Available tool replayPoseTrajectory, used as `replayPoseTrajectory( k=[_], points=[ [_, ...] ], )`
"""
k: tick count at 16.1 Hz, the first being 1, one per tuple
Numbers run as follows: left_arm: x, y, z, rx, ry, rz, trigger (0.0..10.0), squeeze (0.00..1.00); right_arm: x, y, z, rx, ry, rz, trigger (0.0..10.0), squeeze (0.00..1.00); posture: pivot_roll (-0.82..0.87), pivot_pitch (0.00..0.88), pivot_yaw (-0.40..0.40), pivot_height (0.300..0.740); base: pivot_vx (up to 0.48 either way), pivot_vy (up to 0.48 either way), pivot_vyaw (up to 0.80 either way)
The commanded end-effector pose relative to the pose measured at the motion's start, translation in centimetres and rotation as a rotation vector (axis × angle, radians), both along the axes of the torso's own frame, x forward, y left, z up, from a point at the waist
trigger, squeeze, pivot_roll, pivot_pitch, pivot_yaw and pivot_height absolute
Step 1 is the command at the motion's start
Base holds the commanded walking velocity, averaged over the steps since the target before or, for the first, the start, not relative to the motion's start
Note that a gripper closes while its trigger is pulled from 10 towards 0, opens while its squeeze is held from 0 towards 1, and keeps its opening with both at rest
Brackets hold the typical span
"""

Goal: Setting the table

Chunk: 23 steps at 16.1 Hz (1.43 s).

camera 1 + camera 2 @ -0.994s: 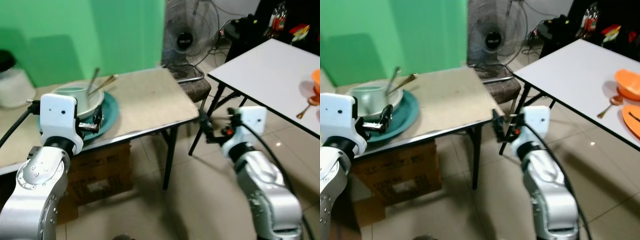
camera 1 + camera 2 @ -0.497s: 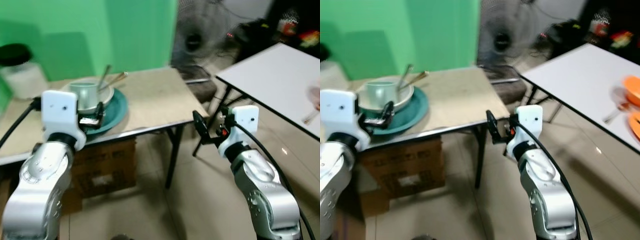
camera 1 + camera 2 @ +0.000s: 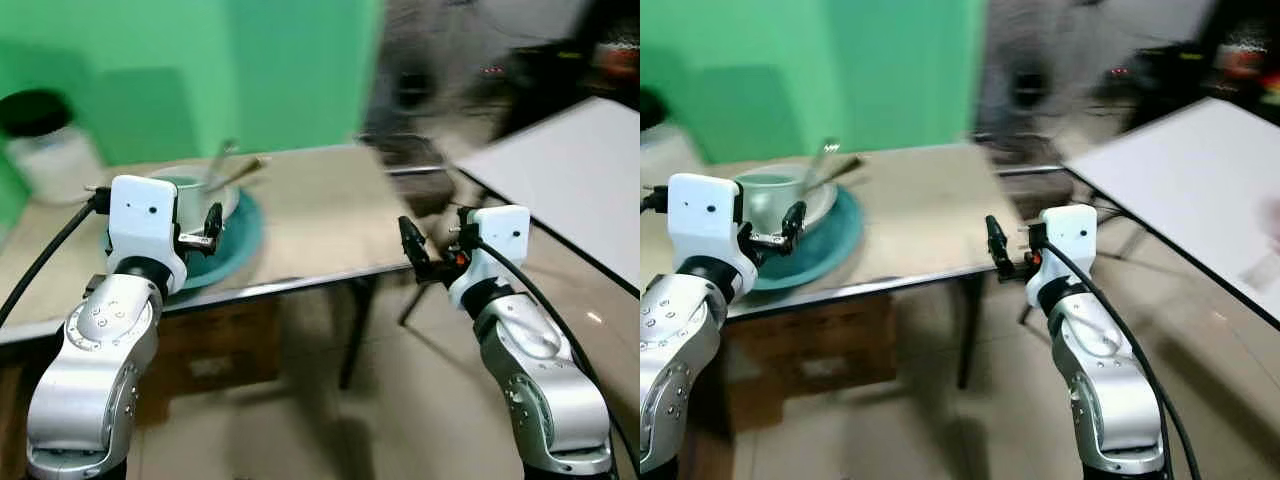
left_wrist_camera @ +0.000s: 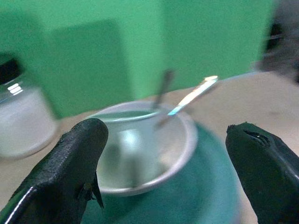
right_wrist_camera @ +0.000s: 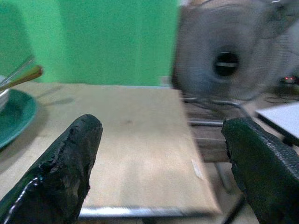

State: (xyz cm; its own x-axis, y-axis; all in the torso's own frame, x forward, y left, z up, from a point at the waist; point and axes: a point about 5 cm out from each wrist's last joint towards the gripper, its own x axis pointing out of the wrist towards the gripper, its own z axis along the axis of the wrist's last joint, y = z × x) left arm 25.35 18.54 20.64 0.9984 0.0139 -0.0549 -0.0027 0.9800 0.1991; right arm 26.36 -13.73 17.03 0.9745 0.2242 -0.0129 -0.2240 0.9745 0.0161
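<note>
Left wrist view: left end effector (image 4: pixel 163 172) spread wide, holding nothing, lined up on the white bowl (image 4: pixel 140 149) sitting on the teal plate (image 4: pixel 201 186). Two utensils (image 4: pixel 187 98) lean out of the bowl.

Head view: the stack sits on the beige desk (image 3: pixel 330 215) toward the robot's left, a lidded jar (image 3: pixel 45 150) behind it. Right end effector (image 5: pixel 161 172) also wide and empty, held off the desk's front edge, near its right corner. White table (image 3: pixel 570 170) well off to the right, blurred.

Step, as I read it: approach/pre-grasp on the dish stack; nothing picked up yet.

Next move calls for easing the left fingers to the plate rim or bowl wall, closing squarely, lifting level so the loose utensils don't slide out. The right arm could support the far side.
</note>
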Motion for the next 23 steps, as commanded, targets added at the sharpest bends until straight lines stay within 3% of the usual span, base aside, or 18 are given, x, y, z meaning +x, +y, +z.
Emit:
replayPoseTrajectory(
  k=[1, 5, 8, 9, 10, 11, 14, 15, 16, 23],
  points=[
    [0.0, 0.0, -0.1, 0.004, 0.005, 0.002, 10.0, 0.00, 0.0, 0.5, 0.2, 0.022, -0.006, 0.023, 10.0, 0.00, 0.05, 0.001, -0.049, 0.740, 0.292, 0.000, 0.80],
    [-0.4, -0.1, -0.1, 0.000, 0.002, 0.021, 10.0, 0.00, -0.2, 0.3, 0.2, 0.074, -0.005, 0.038, 10.0, 0.00, 0.04, 0.002, -0.060, 0.740, 0.146, 0.000, 0.18],
    [0.0, -0.2, -0.3, -0.011, 0.010, 0.003, 10.0, 0.00, 0.0, 0.6, 0.2, 0.077, -0.001, 0.058, 10.0, 0.00, 0.05, 0.000, -0.060, 0.740, 0.000, 0.000, 0.00],
    [0.2, -0.1, -0.2, -0.006, 0.014, -0.001, 10.0, 0.17, 0.1, 0.6, 0.2, 0.077, -0.004, 0.060, 10.0, 0.00, 0.06, 0.000, -0.060, 0.740, 0.000, 0.000, 0.00],
    [0.5, -0.2, 0.0, -0.021, 0.015, -0.017, 10.0, 0.79, 0.2, 0.5, 0.4, 0.080, -0.008, 0.059, 10.0, 0.00, 0.06, 0.000, -0.066, 0.740, 0.000, 0.000, 0.00],
    [0.7, -0.4, 0.1, -0.018, 0.017, -0.030, 10.0, 1.00, 0.2, 0.2, 0.3, 0.089, -0.003, 0.052, 10.0, 0.00, 0.06, 0.002, -0.074, 0.740, 0.000, 0.000, 0.00],
    [1.2, -0.7, -0.4, 0.003, 0.077, -0.043, 10.0, 1.00, 0.2, -0.1, 0.2, 0.065, 0.008, 0.094, 10.0, 0.00, 0.05, 0.011, -0.074, 0.740, 0.000, 0.000, 0.00],
    [1.4, -0.8, -0.6, -0.001, 0.101, -0.049, 10.0, 0.63, 0.3, -0.1, 0.4, 0.058, 0.002, 0.150, 10.0, 0.00, 0.05, 0.015, -0.072, 0.740, 0.000, 0.000, 0.00],
    [1.8, -0.9, -0.8, 0.001, 0.145, -0.050, 10.0, 0.00, 0.2, -0.3, 1.0, 0.028, -0.023, 0.262, 10.0, 0.00, 0.04, 0.018, -0.070, 0.740, 0.000, 0.000, 0.00],
    [3.5, -1.5, -0.5, -0.041, 0.209, -0.051, 10.0, 0.00, -1.3, -1.3, 2.0, -0.079, 0.006, 0.593, 10.0, 0.00, 0.02, 0.022, -0.068, 0.740, 0.000, 0.000, 0.00]
  ],
)
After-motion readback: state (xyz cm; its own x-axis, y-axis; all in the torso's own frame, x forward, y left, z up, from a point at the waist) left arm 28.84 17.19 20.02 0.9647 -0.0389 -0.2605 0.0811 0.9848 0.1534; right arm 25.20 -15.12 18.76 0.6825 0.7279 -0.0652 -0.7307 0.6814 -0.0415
